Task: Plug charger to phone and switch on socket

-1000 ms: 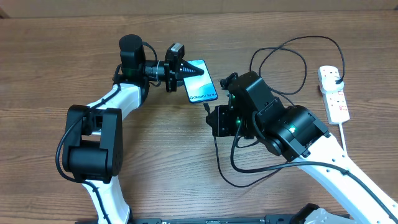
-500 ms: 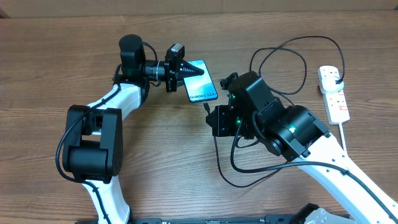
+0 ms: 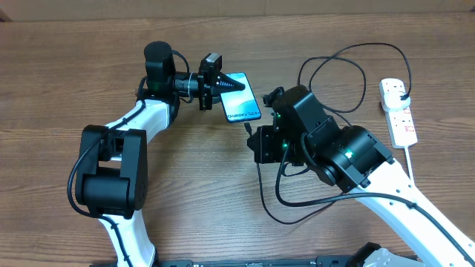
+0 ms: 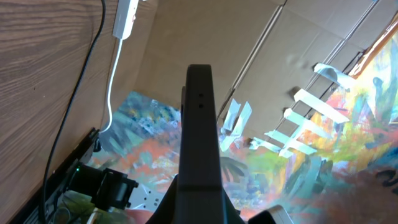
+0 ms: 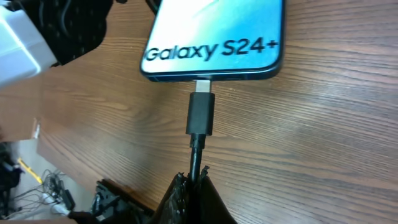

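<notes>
The phone (image 3: pixel 241 98) is held up above the wooden table with its light-blue "Galaxy S24+" screen up; it also shows in the right wrist view (image 5: pixel 214 34). My left gripper (image 3: pixel 236 85) is shut on the phone. My right gripper (image 3: pixel 254 135) is shut on the charger's black cable (image 5: pixel 196 158), just behind the connector (image 5: pixel 201 112). The connector's metal tip sits at the port in the phone's near edge. The cable loops back (image 3: pixel 334 55) to a black plug in the socket (image 3: pixel 398 111) at the far right.
The socket's thick white cord (image 3: pixel 410 159) runs down the right side. Slack black cable loops under my right arm (image 3: pixel 286 211). In the left wrist view, the held phone (image 4: pixel 199 93), seen edge-on, juts out past the table edge, with the socket (image 4: pixel 126 15) and its cord beyond it.
The left arm has shifted very slightly to the right. The phone has shifted with it; the right gripper looks unchanged.
</notes>
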You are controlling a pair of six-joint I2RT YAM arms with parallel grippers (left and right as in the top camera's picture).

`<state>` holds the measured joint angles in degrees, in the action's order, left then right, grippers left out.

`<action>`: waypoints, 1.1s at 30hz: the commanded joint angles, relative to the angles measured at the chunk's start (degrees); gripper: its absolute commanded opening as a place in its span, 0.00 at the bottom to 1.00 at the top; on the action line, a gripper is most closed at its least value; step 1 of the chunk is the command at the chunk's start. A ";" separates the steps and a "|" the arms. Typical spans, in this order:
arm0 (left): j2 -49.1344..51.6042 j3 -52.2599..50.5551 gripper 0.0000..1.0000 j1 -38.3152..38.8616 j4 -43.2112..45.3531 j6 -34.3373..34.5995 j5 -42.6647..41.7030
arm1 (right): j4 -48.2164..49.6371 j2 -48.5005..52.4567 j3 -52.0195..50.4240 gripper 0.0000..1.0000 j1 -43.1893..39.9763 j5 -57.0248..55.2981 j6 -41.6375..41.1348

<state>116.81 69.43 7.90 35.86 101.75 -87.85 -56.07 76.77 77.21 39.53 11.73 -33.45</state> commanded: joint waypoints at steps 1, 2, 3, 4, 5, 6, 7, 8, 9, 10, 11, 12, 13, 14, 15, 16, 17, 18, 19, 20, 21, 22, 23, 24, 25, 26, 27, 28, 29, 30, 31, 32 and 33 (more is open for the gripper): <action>0.09 1.46 0.04 0.44 0.48 0.66 -2.32 | 0.28 -0.24 -0.20 0.04 0.26 -3.58 0.98; 0.09 1.46 0.04 0.44 0.48 0.66 -2.32 | 0.35 -0.24 -0.20 0.04 0.26 -3.58 0.98; 0.09 1.46 0.04 0.44 0.48 0.66 -2.27 | 0.39 -0.24 -0.20 0.04 0.26 -3.58 0.98; 0.09 1.46 0.04 0.44 0.48 0.66 -2.25 | 0.37 -0.24 -0.20 0.04 0.26 -3.61 1.05; 0.09 1.46 0.04 0.44 0.48 0.66 -2.23 | 0.39 -0.24 -0.20 0.04 0.26 -3.58 1.55; 0.09 1.46 0.04 0.44 0.48 0.66 -2.21 | 0.48 -0.24 -0.20 0.04 0.26 -3.61 2.43; 0.09 1.46 0.04 0.44 0.48 0.63 -2.21 | 0.50 -0.24 -0.20 0.04 0.26 -3.61 2.49; 0.09 1.46 0.04 0.44 0.48 0.44 -2.21 | 0.55 -0.24 -0.20 0.04 0.26 -3.58 2.49; 0.09 1.46 0.04 0.44 0.48 0.35 -2.21 | 0.68 -0.24 -0.20 0.04 0.26 -3.58 2.51; 0.09 1.46 0.04 0.44 0.48 0.24 -2.21 | 0.83 -0.24 -0.20 0.04 0.26 -3.52 3.17; 0.09 1.46 0.04 0.44 0.48 0.24 -2.21 | 0.98 -0.24 -0.20 0.04 0.26 -3.52 3.80; 0.09 1.46 0.04 0.44 0.48 0.24 -2.16 | 1.36 -0.24 -0.20 0.04 0.26 -3.30 5.11; 0.09 1.46 0.04 0.44 0.48 0.26 -2.01 | 1.57 -0.24 -0.20 0.04 0.26 -3.04 5.51; 0.09 1.46 0.04 0.44 0.48 0.26 -1.97 | 1.57 -0.24 -0.20 0.04 0.26 -3.04 5.51; 0.09 1.46 0.04 0.44 0.48 0.28 -1.92 | 1.60 -0.24 -0.20 0.04 0.26 -2.84 5.55; 0.09 1.46 0.04 0.44 0.48 0.26 -1.86 | 1.62 -0.22 -0.20 0.04 0.26 -2.51 5.70; 0.09 1.46 0.04 0.44 0.46 0.26 -1.73 | 1.62 -0.20 -0.20 0.04 0.26 -2.32 5.73; 0.09 1.46 0.04 0.44 0.46 0.28 -1.57 | 1.66 -0.17 -0.20 0.04 0.26 -1.64 6.21; 0.09 1.46 0.04 0.44 0.46 0.28 -1.53 | 1.75 -0.13 -0.20 0.04 0.26 -1.14 6.64; 0.09 1.46 0.04 0.44 0.46 0.28 -1.51 | 1.79 -0.09 -0.20 0.04 0.26 -0.92 6.80; 0.09 1.46 0.04 0.44 0.46 0.31 -1.53 | 1.79 -0.07 -0.20 0.04 0.26 -0.94 6.80; 0.09 1.46 0.04 0.44 0.46 0.31 -1.53 | 1.79 -0.02 -0.20 0.04 0.26 -0.94 6.80; 0.09 1.46 0.04 0.44 0.46 0.33 -1.51 | 1.81 -0.02 -0.20 0.04 0.26 -0.94 6.80; 0.09 1.46 0.04 0.44 0.46 0.46 -1.53 | 1.81 0.00 -0.20 0.04 0.26 -0.94 6.80; 0.09 1.46 0.04 0.44 0.46 0.74 -1.53 | 1.81 0.09 -0.20 0.04 0.26 -0.94 6.80; 0.09 1.46 0.04 0.44 0.46 0.79 -1.51 | 1.77 0.15 -0.20 0.04 0.26 -0.94 6.78; 0.09 1.46 0.04 0.42 0.46 1.55 -1.53 | 1.66 0.42 -0.20 0.04 0.26 -0.94 6.78; 0.09 1.46 0.04 0.42 0.46 1.64 -1.53 | 1.57 0.59 -0.20 0.04 0.26 -0.94 6.78; 0.09 1.46 0.04 0.42 0.46 1.81 -1.53 | 1.42 0.74 -0.20 0.04 0.26 -0.94 6.78; 0.09 1.46 0.04 0.42 0.46 1.81 -1.55 | 1.22 0.92 -0.20 0.04 0.26 -0.94 6.75; 0.09 1.46 0.04 0.42 0.46 1.79 -1.55 | 1.09 0.98 -0.20 0.04 0.26 -0.94 6.78; 0.09 1.46 0.04 0.37 0.46 1.79 -1.55 | 0.66 1.01 -0.20 0.04 0.26 -0.96 6.78; 0.09 1.46 0.04 0.35 0.46 1.77 -1.55 | 0.48 1.01 -0.20 0.04 0.26 -0.96 6.78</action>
<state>116.81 69.43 7.88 35.86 102.10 -87.99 -55.24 77.54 77.21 39.53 10.96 -27.09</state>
